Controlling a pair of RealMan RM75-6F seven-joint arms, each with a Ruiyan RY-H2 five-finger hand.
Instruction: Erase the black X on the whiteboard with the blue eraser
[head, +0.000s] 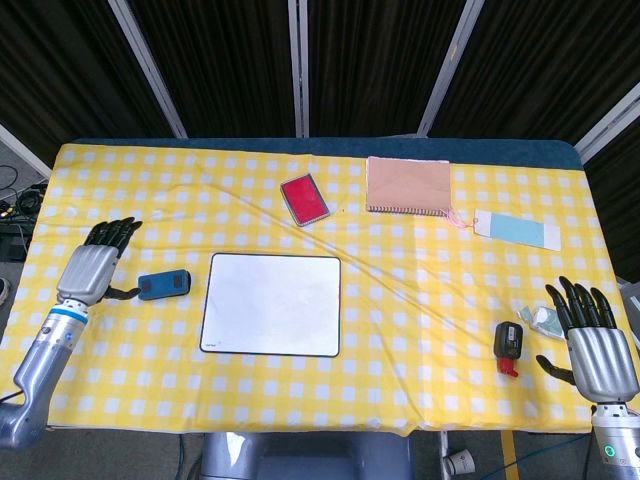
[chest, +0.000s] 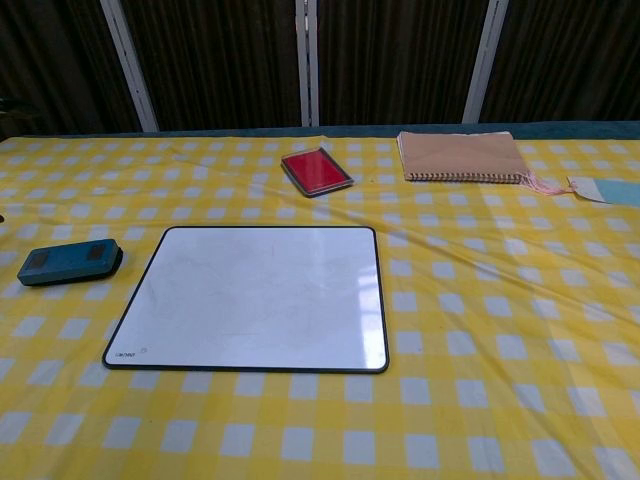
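Note:
The whiteboard lies flat on the yellow checked tablecloth, its white surface showing no mark. The blue eraser rests on the cloth just left of the board, with nothing touching it. My left hand hovers further left of the eraser, fingers spread and holding nothing; the chest view does not show it. My right hand stays at the table's right front corner, fingers apart and empty, seen only in the head view.
A red case and a tan spiral notebook lie behind the board. A light blue card sits at the far right. A black and red device and a small packet lie near my right hand.

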